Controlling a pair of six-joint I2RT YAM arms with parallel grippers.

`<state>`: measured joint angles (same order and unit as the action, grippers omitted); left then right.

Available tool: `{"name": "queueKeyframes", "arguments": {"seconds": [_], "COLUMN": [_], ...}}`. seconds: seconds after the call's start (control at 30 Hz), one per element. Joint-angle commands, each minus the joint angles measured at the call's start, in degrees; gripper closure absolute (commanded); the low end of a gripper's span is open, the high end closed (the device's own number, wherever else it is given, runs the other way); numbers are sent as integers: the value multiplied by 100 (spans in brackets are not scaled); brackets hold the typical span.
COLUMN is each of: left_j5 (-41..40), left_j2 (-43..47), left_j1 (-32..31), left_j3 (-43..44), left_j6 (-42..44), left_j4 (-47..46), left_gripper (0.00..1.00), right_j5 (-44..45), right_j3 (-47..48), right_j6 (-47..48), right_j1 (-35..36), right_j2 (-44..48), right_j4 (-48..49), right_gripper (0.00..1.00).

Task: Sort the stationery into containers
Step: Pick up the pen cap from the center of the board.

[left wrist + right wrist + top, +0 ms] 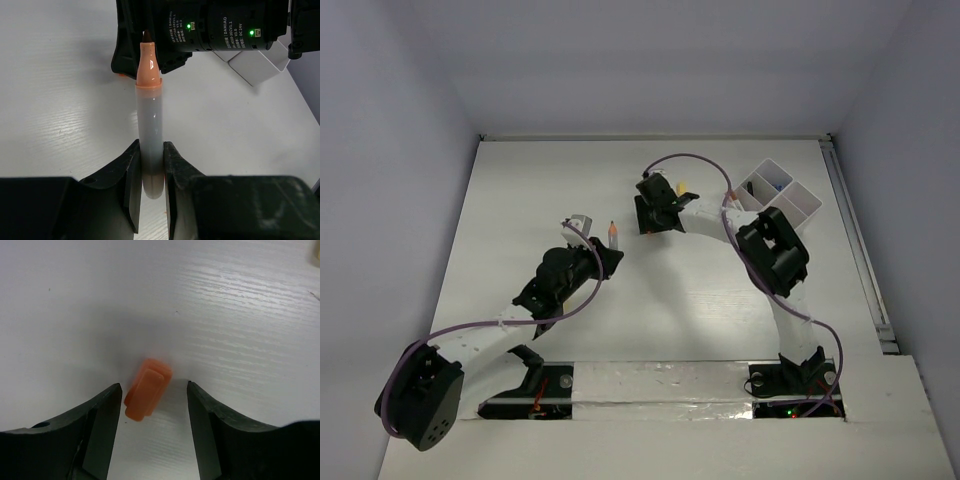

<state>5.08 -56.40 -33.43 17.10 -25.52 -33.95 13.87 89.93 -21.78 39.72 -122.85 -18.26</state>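
While the left jaws are shut tight on the lower body of the uncapped, orange-necked grey marker [149,120] and hold it out over the worktop [520,200] left of centre, the marker's long axis runs straight out from the fingers. Its bare, dark tip is aimed at the black wrist housing [210,25] of the right arm, which is near it.

Further right, the right jaws stand open and grip nothing. They hang over the orange eraser-like bit [147,387], which lies flat on the worktop inside the gap. It touches neither finger and sits nearer the one on the wrist view's left. Its long axis runs roughly along the fingers, tilted a little, so the jaws would close across its narrow width. A small sideways shift would probably centre it. How high the fingertips are above the surface cannot be told. The right arm is plainly the nearer one to this bit, and bare worktop surrounds it. A small yellow bit [682,185] lies just beyond, towards the tray.

Farthest right, the white organiser tray [790,195] sits near the worktop's right edge, beside the right arm's elbow. Its contents are too small to tell. The right arm seems to have a short, open way there, whereas the left arm's way with the marker crosses the right arm.
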Motion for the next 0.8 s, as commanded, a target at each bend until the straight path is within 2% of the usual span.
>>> {"name": "queueKeyframes", "arguments": {"seconds": [0.0, 0.03, 0.1, 0.37, 0.5, 0.53, 0.77], "left_j5": [2, -7, 2, 177, 388, 432, 459], "left_j2": [59, 50, 42, -72, -231, -257, -354], "left_j1": [-23, -23, -23, -23, -23, -23, -23], "left_j3": [171, 171, 171, 179, 188, 197, 197], "left_j6": [73, 73, 73, 73, 73, 73, 56], "left_j4": [-173, -173, -173, -287, -454, -480, -551], "left_gripper": [100, 100, 100, 100, 100, 100, 100], "right_j5": [134, 142, 142, 134, 38, 20, -586], "right_j3": [271, 262, 253, 69, -553, -669, -1732], "right_j6": [69, 60, 60, 104, 165, 183, -255], "right_j1": [-9, -9, -9, -9, -9, -9, -9], "right_j2": [-143, -160, -178, 50, 865, 1311, 3019], "right_j4": [-169, -178, -187, 24, 768, 911, 2580], "right_gripper": [43, 50, 54, 92, 97, 99, 100]}}
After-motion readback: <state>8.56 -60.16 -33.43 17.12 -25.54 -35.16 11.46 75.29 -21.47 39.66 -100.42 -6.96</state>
